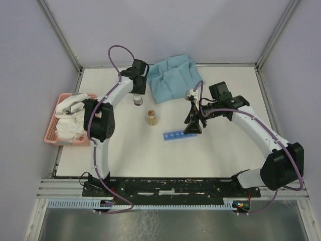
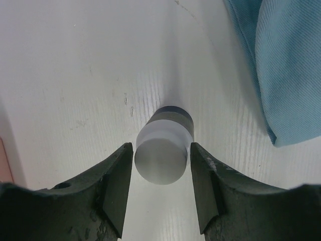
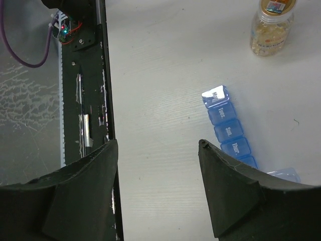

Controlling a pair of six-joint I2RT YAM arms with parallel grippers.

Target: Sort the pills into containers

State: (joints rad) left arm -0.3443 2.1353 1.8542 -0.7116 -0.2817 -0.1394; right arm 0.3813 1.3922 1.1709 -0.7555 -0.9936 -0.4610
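Observation:
A small bottle with a white cap [image 2: 161,160] stands on the white table, and my left gripper [image 2: 161,145] straddles the cap, open, with only slim gaps at either finger. From above, that bottle [image 1: 137,101] sits just below the left gripper [image 1: 137,94]. An amber bottle of yellowish pills [image 1: 152,117] [image 3: 271,30] stands in the middle. The containers are a bright-blue organiser strip [image 1: 175,135] [image 3: 228,125] with day labels. My right gripper [image 1: 193,128] [image 3: 157,143] hangs open and empty at the strip's right end, and its right finger hides part of the strip.
A blue cloth [image 1: 173,78] [image 2: 291,65] lies crumpled at the back of the table, close to the right of the white-capped bottle. A pink basket [image 1: 51,129] holding white cloth [image 1: 72,118] sits at the left edge. A black rail [image 3: 85,75] marks the table's near edge.

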